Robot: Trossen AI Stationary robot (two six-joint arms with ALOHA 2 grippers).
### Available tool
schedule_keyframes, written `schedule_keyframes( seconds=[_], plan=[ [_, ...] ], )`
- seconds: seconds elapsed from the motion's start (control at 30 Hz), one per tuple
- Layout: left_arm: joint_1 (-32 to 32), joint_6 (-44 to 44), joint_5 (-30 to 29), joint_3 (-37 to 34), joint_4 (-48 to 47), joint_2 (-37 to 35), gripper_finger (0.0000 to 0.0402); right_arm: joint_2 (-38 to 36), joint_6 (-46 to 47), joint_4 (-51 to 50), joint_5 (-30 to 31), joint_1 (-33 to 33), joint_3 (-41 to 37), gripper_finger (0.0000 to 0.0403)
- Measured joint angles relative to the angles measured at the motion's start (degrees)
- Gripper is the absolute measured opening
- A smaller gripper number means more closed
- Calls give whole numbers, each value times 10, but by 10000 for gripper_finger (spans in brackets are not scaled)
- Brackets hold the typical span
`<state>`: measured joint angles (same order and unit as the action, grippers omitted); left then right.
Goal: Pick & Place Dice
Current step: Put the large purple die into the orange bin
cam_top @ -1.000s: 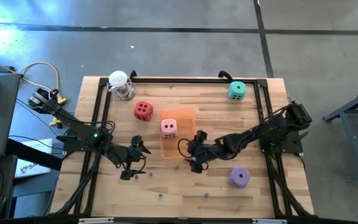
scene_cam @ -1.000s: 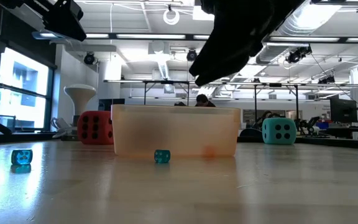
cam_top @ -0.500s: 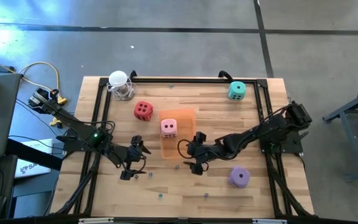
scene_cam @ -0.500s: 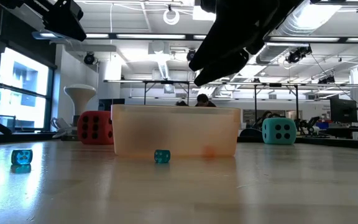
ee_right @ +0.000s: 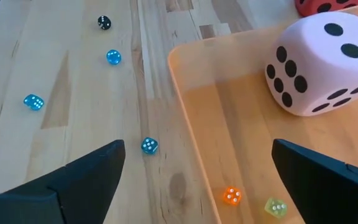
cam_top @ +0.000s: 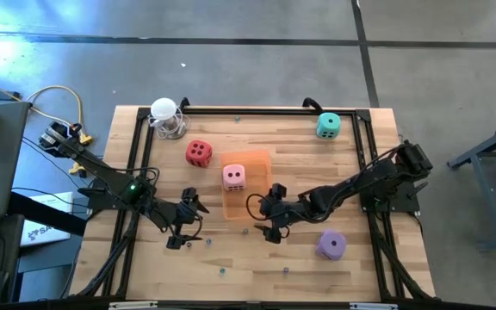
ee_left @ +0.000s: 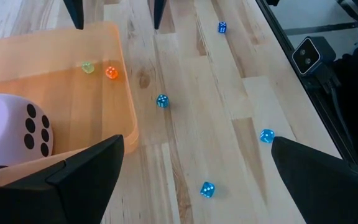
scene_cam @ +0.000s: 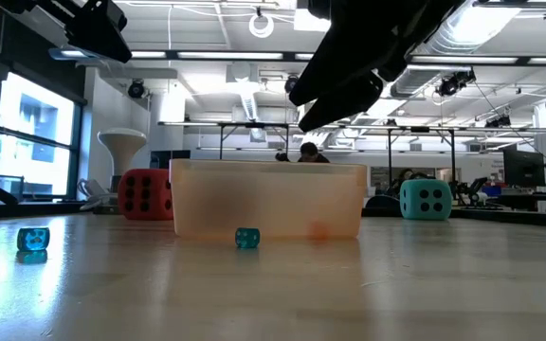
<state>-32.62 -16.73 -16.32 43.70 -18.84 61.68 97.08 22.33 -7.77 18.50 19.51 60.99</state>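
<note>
The pink die (cam_top: 234, 176) lies in the translucent orange tray (cam_top: 252, 158) at mid-table; it also shows in the left wrist view (ee_left: 11, 134) and the right wrist view (ee_right: 316, 65). The red die (cam_top: 199, 153) rests on the table left of the tray. The teal die (cam_top: 328, 126) rests at the far right, the purple die (cam_top: 331, 245) at the near right. My left gripper (cam_top: 184, 220) is open and empty, left of the tray's near end. My right gripper (cam_top: 272, 211) is open and empty, right of the tray's near end.
Several tiny blue dice (ee_left: 161, 101) lie scattered on the wood near the tray, and two tiny dice, orange (ee_right: 231, 196) and yellow-green (ee_right: 276, 206), lie inside it. A white round object (cam_top: 166, 116) stands at the far left corner. A black frame (cam_top: 364, 138) rims the table.
My right gripper has shifted slightly above the tray's near end, as the low view shows. The dice and tray have kept still.
</note>
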Motion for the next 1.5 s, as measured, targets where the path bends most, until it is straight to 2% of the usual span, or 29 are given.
schedule_keyframes(
  seconds=[0.77,0.9,1.07,1.17,1.23,1.37,1.5],
  plan=[
    [0,-2,0,0,0,0,399,0,-18,6,-3,0,0,398],
    [0,-2,0,0,0,0,399,-2,-80,-23,-1,4,0,398],
    [0,-2,0,0,0,0,399,-33,-94,-131,64,46,20,398],
    [0,-2,0,0,0,0,399,-50,-46,-249,96,84,53,398],
    [0,-2,0,0,0,0,399,-62,13,-324,94,111,80,398],
    [0,-2,0,0,0,0,399,-65,152,-453,47,158,120,398],
    [0,-2,0,0,0,0,399,-64,265,-518,-17,192,126,398]
  ],
)
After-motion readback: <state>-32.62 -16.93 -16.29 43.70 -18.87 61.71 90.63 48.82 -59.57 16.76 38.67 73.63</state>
